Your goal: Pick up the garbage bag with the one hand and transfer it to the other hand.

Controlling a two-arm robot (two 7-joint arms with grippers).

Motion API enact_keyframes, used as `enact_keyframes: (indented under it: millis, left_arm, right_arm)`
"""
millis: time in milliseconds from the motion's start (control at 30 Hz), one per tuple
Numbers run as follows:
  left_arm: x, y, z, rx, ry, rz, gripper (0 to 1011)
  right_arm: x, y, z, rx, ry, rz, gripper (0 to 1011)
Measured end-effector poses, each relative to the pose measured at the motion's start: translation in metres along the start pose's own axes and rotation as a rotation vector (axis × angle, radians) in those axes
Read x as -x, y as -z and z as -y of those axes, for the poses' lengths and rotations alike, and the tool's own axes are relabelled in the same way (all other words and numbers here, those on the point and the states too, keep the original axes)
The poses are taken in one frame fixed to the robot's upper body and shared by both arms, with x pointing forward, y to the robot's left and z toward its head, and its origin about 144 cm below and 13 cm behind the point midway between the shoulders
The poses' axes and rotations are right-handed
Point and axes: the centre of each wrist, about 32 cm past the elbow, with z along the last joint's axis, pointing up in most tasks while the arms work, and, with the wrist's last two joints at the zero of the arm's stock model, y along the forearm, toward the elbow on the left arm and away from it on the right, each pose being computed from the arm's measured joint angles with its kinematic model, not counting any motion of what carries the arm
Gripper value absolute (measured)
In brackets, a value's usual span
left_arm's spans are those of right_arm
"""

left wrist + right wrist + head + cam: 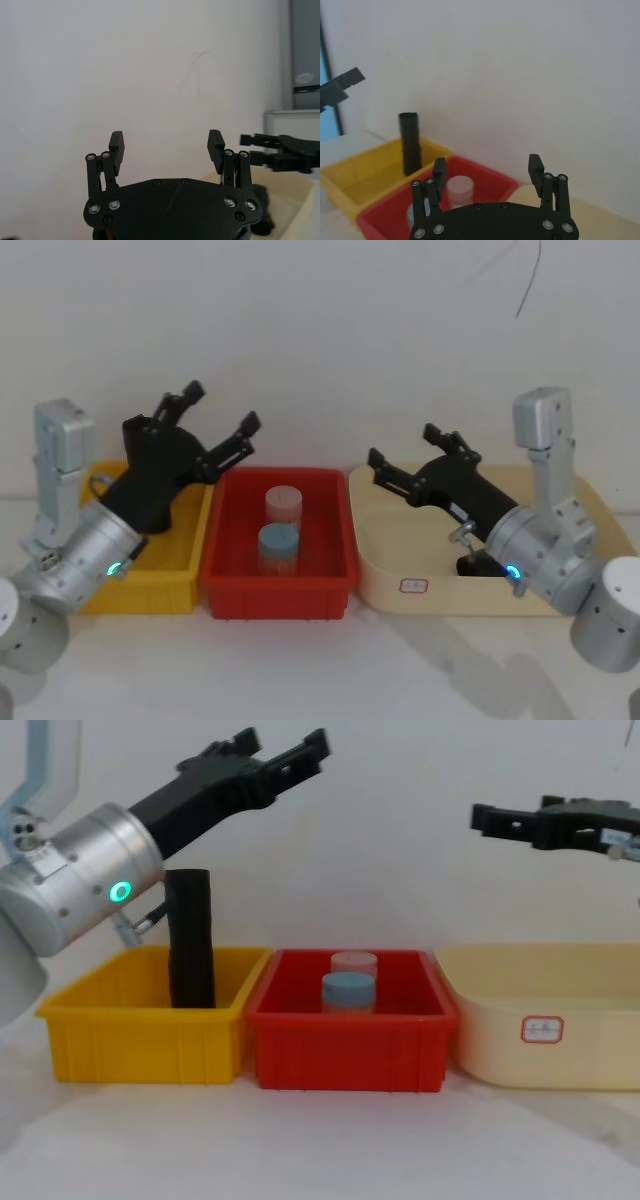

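The garbage bag is a tall black roll standing upright in the yellow bin. The left wrist view shows another dark thing low in the cream tray. My left gripper, on the wrist with the green ring, hangs open and empty in the air above the yellow bin. In the chest view the left gripper sits high, pointing up and to the right. My right gripper, on the blue-ringed wrist, is open and empty above the cream tray's left part.
The garbage bag, a tall, smooth black roll, stands upright in the yellow bin, below the left wrist. The red bin between the two holds a pink-lidded jar and a blue-lidded jar. A white wall stands close behind the bins.
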Motion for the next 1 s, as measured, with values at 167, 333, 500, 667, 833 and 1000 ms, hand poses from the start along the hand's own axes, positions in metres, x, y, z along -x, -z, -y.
enact_keyframes:
  millis: [167, 333, 500, 667, 833, 1000]
  left_arm:
    - [-0.003, -0.003, -0.014, -0.012, -0.054, 0.026, 1002]
    - [-0.007, -0.006, -0.038, -0.037, -0.144, 0.064, 1002]
    - [-0.010, -0.007, -0.057, -0.061, -0.213, 0.091, 1001]
    - [-0.013, -0.008, -0.080, -0.092, -0.292, 0.119, 1001]
    - [-0.014, -0.009, -0.096, -0.114, -0.345, 0.137, 1001]
    - [-0.015, -0.010, -0.108, -0.133, -0.385, 0.152, 1002]
  right_arm:
    - [0.007, 0.002, -0.008, 0.002, -0.052, -0.010, 1000]
    - [0.017, 0.006, -0.018, 0.010, -0.117, -0.023, 999]
    - [0.027, 0.010, -0.028, 0.023, -0.183, -0.033, 1000]
    - [0.037, 0.013, -0.035, 0.044, -0.237, -0.037, 1000]
    - [0.046, 0.015, -0.043, 0.085, -0.298, -0.031, 999]
    - [0.052, 0.016, -0.049, 0.129, -0.344, -0.024, 1000]
